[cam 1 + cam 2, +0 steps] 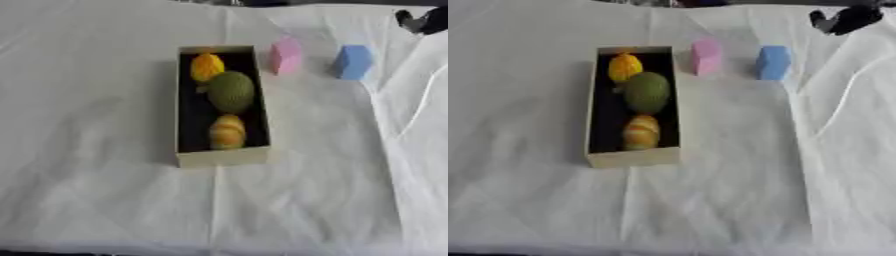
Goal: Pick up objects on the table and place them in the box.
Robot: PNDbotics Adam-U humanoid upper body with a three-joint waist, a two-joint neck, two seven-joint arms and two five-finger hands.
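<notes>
A narrow cardboard box [220,158] with a dark inside lies on the white cloth, long side running away from me. Inside it, from far to near, are a yellow round thing [206,66], a green ball [231,91] and a yellow-orange striped thing [227,131]. Right of the box's far end stands a pink block [285,56], and a blue block [352,62] stands further right. My right hand [846,19] shows as a black shape at the upper right corner, beyond the blue block and apart from it. The left hand shows in neither view.
The white cloth [114,200] covers the whole table, with creases and a raised fold along the right side [411,115]. The table's near edge runs along the bottom of the views.
</notes>
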